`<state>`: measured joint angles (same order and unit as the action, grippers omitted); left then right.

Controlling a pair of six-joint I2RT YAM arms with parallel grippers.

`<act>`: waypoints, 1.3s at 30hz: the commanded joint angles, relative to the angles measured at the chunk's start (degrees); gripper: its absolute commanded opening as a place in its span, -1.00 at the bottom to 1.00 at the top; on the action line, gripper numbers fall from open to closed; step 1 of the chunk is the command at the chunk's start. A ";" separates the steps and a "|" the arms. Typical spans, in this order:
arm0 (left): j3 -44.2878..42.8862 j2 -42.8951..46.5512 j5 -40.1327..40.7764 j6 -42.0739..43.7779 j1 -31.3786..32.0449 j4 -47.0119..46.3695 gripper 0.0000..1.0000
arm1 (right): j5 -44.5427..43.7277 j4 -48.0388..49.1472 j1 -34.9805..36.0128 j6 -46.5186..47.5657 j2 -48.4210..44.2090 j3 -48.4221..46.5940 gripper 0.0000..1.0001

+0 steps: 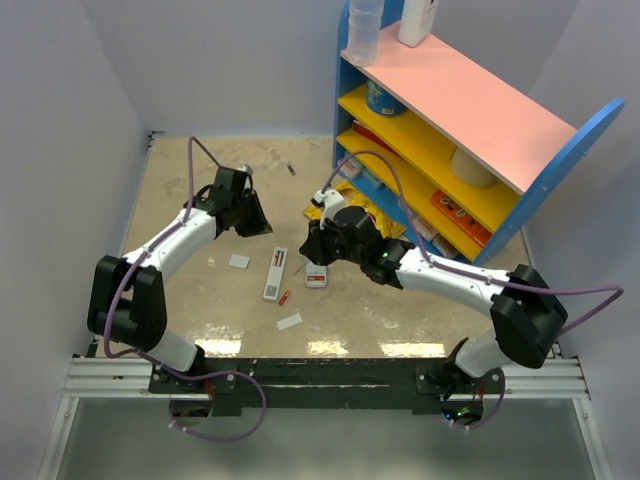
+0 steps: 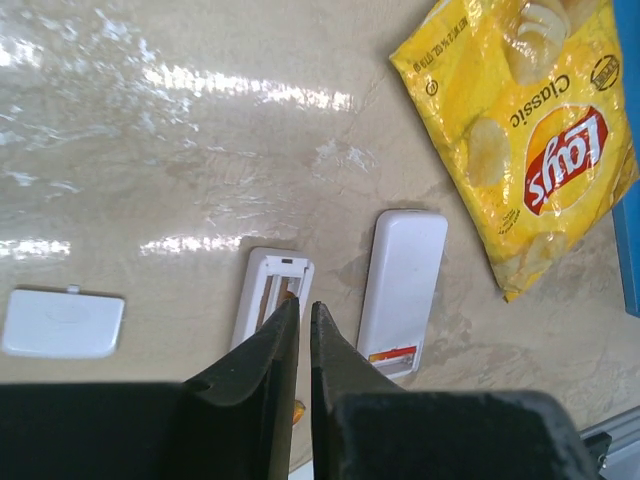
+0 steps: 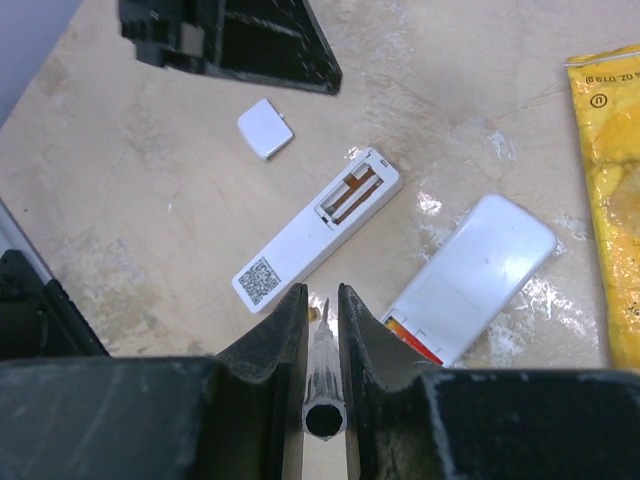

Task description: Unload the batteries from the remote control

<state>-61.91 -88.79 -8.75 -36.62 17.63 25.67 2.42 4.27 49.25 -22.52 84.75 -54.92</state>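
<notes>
Right wrist view: the right gripper (image 3: 320, 293) pinches a thin translucent grey stick (image 3: 323, 358). A smooth, flat white plastic remote control (image 3: 480, 262) lies back-up on the glossy beige tabletop (image 3: 150, 200), just beside a narrower white bar (image 3: 300, 248) whose compartment is open. The left gripper (image 2: 304, 306) is pressed nearly together and empty.

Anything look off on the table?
The remote control lies back up, its end open with red showing. A white cover lies loose near the narrow white bar, whose compartment gapes open. Right gripper pinches a thin stick.
</notes>
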 commanded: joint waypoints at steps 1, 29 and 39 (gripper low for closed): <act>-2.34 3.89 0.23 2.70 -1.63 1.66 -0.72 | -8.12 -1.10 2.94 0.20 3.74 -4.66 -1.00; 2.23 3.45 -3.29 3.84 -0.84 -3.43 -0.71 | -24.30 -13.93 6.12 1.87 1.30 -3.80 -1.00; 0.57 -0.06 -0.48 3.49 5.65 -3.61 -0.70 | -25.44 -14.56 3.13 1.60 -2.13 0.07 -1.00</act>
<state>-60.07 -86.98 -10.59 -34.20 20.29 23.38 -20.08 -9.87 54.35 -21.50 84.93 -56.49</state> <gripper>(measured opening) 0.145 0.180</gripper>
